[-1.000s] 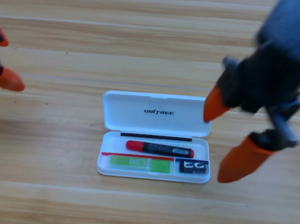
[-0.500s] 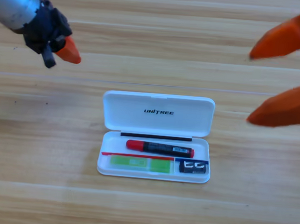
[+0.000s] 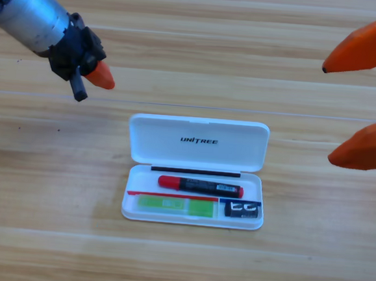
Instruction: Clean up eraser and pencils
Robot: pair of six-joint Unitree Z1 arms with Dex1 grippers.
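A white case lies open mid-table, its lid [image 3: 198,141] folded back and its tray [image 3: 133,175] toward the front. In the tray lie a black marker with a red cap [image 3: 199,185] along the back, and a flat light-green rectangle [image 3: 175,205] at the front left. The dark eraser [image 3: 242,210] sits in the front right corner. My left gripper [image 3: 99,75] hangs above the table, up and left of the lid, with only one orange jaw showing. My right gripper [image 3: 327,114] is at the right edge, large and cut off, open and holding nothing.
The left arm's grey tube [image 3: 28,14] slants in from the upper left corner. The wooden table [image 3: 178,263] runs around the case on all sides.
The left gripper has moved a little right and down toward the case's lid. The right gripper has drawn slightly further toward the right edge. The case's contents have not moved.
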